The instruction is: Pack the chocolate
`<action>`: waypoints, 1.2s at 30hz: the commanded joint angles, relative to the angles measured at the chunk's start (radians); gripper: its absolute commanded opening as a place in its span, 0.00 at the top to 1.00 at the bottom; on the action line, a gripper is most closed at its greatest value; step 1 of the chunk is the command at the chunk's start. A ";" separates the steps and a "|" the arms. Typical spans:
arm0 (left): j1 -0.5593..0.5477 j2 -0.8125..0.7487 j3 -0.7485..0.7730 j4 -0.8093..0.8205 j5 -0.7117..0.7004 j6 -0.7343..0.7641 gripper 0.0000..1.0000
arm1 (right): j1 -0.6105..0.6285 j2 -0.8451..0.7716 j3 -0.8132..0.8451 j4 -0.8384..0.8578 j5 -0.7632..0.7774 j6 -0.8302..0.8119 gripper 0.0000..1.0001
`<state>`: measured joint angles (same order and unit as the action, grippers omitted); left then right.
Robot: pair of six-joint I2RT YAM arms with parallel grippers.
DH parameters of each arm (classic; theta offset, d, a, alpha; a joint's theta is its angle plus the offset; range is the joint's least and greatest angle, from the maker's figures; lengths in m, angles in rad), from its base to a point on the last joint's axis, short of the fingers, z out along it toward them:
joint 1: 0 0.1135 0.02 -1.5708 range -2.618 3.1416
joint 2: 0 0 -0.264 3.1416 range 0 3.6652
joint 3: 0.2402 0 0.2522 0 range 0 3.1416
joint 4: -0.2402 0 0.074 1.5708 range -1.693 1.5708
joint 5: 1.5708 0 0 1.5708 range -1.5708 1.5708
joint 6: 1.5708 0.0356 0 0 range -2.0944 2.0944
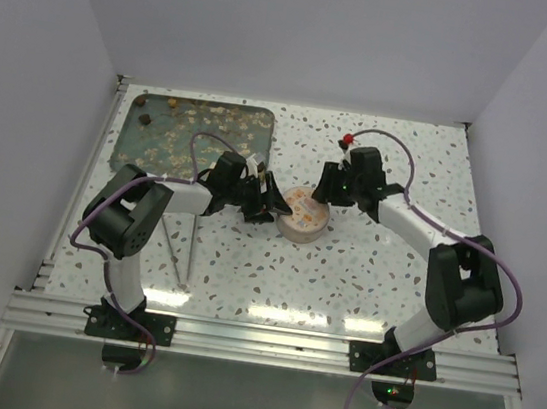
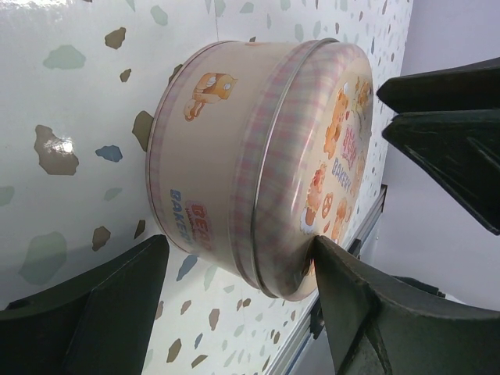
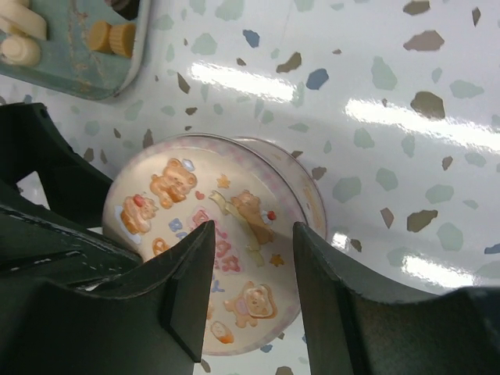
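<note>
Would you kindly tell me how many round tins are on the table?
1. The tin stands on the table, lid on, the left gripper straddling it and the right gripper above its lid. No other shows.

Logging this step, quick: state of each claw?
Left claw: open, straddling the closed tin; contact unclear.
Right claw: open, poised over the tin's lid, holding nothing.

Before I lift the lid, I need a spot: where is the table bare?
Bare: the near table strip between the arm bases, and the far right corner. Crowded: left end effector and right end effector flank the tin; the tray fills far left.
</note>
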<state>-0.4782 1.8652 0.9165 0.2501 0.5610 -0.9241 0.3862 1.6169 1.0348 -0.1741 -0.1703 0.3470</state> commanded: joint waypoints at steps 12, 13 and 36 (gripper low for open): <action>0.007 0.048 -0.039 -0.212 -0.174 0.074 0.22 | 0.088 0.049 0.107 0.008 -0.037 -0.017 0.55; 0.007 0.048 -0.039 -0.210 -0.174 0.074 0.22 | 0.091 0.057 0.108 0.013 -0.041 -0.019 0.55; 0.003 0.026 0.016 -0.249 -0.222 0.142 0.20 | 0.126 0.109 0.060 -0.045 -0.028 -0.040 0.58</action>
<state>-0.4805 1.8641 0.9413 0.1936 0.5339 -0.8925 0.5056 1.7248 1.1355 -0.1421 -0.2165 0.3054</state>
